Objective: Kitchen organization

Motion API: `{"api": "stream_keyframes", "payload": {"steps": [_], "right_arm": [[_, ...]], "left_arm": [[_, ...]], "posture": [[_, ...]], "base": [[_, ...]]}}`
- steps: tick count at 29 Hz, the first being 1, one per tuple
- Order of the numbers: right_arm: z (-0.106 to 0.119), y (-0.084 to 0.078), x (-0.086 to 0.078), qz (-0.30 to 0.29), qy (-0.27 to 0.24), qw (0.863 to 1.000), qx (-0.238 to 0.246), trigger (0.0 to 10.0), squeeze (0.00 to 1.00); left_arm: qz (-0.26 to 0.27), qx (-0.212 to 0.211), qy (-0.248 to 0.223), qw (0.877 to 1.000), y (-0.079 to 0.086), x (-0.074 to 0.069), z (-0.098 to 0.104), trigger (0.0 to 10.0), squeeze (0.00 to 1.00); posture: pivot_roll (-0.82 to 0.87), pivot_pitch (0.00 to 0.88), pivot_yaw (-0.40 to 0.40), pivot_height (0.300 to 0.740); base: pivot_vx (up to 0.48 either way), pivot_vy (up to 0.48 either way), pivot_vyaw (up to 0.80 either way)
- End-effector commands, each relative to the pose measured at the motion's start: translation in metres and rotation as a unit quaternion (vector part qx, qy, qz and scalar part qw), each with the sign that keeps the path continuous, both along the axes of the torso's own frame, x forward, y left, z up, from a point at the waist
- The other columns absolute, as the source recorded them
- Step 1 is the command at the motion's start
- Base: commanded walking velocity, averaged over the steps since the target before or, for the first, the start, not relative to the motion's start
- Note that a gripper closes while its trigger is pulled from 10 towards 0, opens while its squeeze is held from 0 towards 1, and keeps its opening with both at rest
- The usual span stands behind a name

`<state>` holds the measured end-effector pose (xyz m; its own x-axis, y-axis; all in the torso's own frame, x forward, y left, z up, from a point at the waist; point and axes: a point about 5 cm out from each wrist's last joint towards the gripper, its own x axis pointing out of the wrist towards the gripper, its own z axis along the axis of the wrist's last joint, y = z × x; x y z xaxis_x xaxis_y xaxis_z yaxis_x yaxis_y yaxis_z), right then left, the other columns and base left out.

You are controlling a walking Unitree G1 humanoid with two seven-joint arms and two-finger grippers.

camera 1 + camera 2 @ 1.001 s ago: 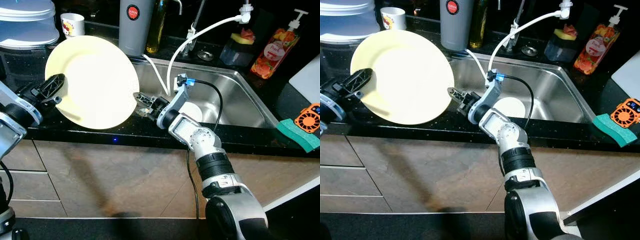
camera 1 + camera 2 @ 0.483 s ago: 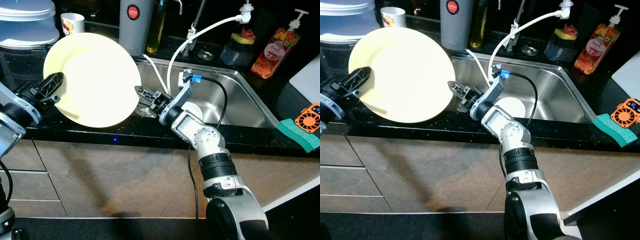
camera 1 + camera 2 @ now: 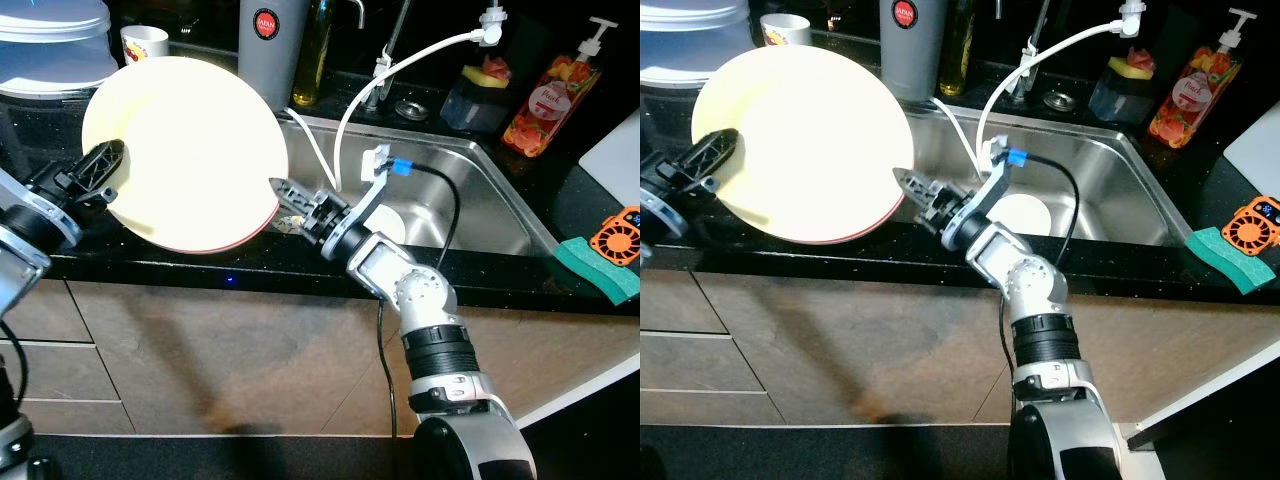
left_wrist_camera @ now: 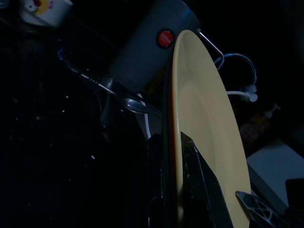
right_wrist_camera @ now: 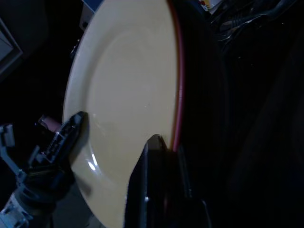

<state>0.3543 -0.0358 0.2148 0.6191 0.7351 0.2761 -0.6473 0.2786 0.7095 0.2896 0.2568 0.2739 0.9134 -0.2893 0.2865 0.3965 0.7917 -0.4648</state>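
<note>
Right now the left gripper (image 3: pixel 103 172) is pinching the left rim of the yellow plate (image 3: pixel 185 150), tilted above the near counter edge (image 3: pixel 200 268), while the right gripper (image 3: pixel 290 195) is closing on its right rim. Uneven pull or a loose clamp could be sending it floorward.

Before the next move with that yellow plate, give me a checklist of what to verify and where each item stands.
1. Left gripper clamped on the plate rim: ok, fingers on both faces in the left wrist view.
2. Right gripper on the opposite rim: ok, its fingers straddle the edge in the right wrist view.
3. Plate lifted off the counter: ok, held tilted above it.
4. Plate apart from the grey canister behind: cannot tell.
5. Sink free to receive it: not ok, a small white dish lies inside.
</note>
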Motion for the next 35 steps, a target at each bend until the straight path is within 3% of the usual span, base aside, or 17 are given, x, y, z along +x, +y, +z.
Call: {"api": "stream_keyframes", "payload": {"steps": [1, 10, 11, 12, 13, 19, 20, 21, 22, 25, 26, 28, 32, 35], "right_arm": [[0.004, 0.029, -0.009, 0.059, 0.001, 0.998, 0.01, 0.0, 0.0], [0.007, 0.021, 0.002, 0.027, 0.019, 0.999, 0.043, 0.0, 0.0], [0.007, 0.017, 0.005, 0.014, 0.023, 0.999, 0.046, 0.0, 0.0], [0.006, 0.007, 0.014, -0.02, 0.036, 0.998, 0.05, 0.0, 0.0], [0.006, 0.002, 0.017, -0.033, 0.042, 0.997, 0.053, 0.0, 0.0], [0.005, -0.003, 0.019, -0.039, 0.04, 0.997, 0.053, 0.0, 0.0], [0.005, -0.004, 0.019, -0.04, 0.041, 0.997, 0.054, 0.0, 0.0], [0.005, -0.006, 0.02, -0.047, 0.041, 0.997, 0.054, 0.0, 0.0], [0.004, -0.011, 0.021, -0.059, 0.042, 0.996, 0.054, 0.0, 0.0], [0.002, -0.021, 0.023, -0.076, 0.044, 0.995, 0.052, 0.0, 0.0], [0.002, -0.021, 0.023, -0.076, 0.044, 0.995, 0.052, 0.0, 0.0], [-0.005, -0.029, 0.03, -0.113, 0.054, 0.992, 0.03, 0.0, 0.0], [-0.005, -0.037, 0.034, -0.139, 0.057, 0.988, 0.037, 0.0, 0.0], [0.004, -0.062, 0.043, -0.201, 0.057, 0.975, 0.078, 0.0, 0.0]], "left_arm": [[-0.046, 0.004, 0.013, 0.999, -0.023, 0.005, -0.006, 10.0, 0.0], [-0.056, -0.013, 0.014, 0.998, -0.038, 0.011, -0.005, 10.0, 0.0], [-0.052, -0.02, 0.018, 0.998, -0.039, 0.013, -0.005, 10.0, 0.0], [-0.009, -0.025, 0.023, 0.999, -0.038, 0.022, -0.006, 10.0, 0.0], [0.009, -0.016, 0.016, 1.0, -0.04, 0.025, -0.005, 10.0, 1.0], [0.012, -0.036, 0.015, 0.999, -0.037, 0.026, 0.001, 10.0, 1.0], [0.013, -0.04, 0.014, 0.999, -0.035, 0.026, 0.002, 10.0, 0.2], [0.023, -0.039, 0.008, 0.999, -0.03, 0.025, 0.005, 10.0, 0.2], [0.044, -0.037, -0.001, 0.998, -0.018, 0.022, 0.009, 10.0, 0.0], [0.081, -0.038, -0.011, 0.996, 0.004, 0.018, 0.016, 10.0, 0.0], [0.081, -0.038, -0.011, 0.996, 0.004, 0.018, 0.016, 10.0, 0.0], [0.183, -0.034, 0.034, 0.982, 0.037, 0.024, 0.006, 10.0, 0.0], [0.196, -0.046, 0.032, 0.979, 0.042, 0.023, 0.005, 10.0, 0.0], [0.194, -0.051, 0.022, 0.979, 0.042, 0.019, 0.007, 10.0, 0.0]], "posture": [[0.24, 0.048, -0.157, 0.74], [0.24, 0.047, -0.159, 0.74], [0.24, 0.045, -0.159, 0.74], [0.24, 0.043, -0.154, 0.74], [0.24, 0.043, -0.154, 0.74], [0.23, 0.041, -0.145, 0.74], [0.23, 0.041, -0.145, 0.74], [0.23, 0.041, -0.14, 0.74], [0.23, 0.041, -0.139, 0.74], [0.23, 0.043, -0.138, 0.74], [0.23, 0.043, -0.138, 0.74], [0.23, 0.043, -0.138, 0.74], [0.23, 0.044, -0.139, 0.74], [0.23, 0.047, -0.142, 0.74]], "base": [[0.0, 0.0, 0.0], [0.0, 0.0, 0.0], [0.0, 0.0, 0.0], [0.0, 0.0, 0.0], [0.0, 0.0, 0.0], [0.0, 0.0, 0.0], [0.0, 0.0, 0.0], [0.0, 0.0, 0.0], [0.0, 0.0, 0.0], [0.0, 0.0, 0.0], [0.0, 0.0, 0.0], [0.0, 0.0, 0.0], [0.0, 0.0, 0.0], [0.0, 0.0, 0.0]]}}
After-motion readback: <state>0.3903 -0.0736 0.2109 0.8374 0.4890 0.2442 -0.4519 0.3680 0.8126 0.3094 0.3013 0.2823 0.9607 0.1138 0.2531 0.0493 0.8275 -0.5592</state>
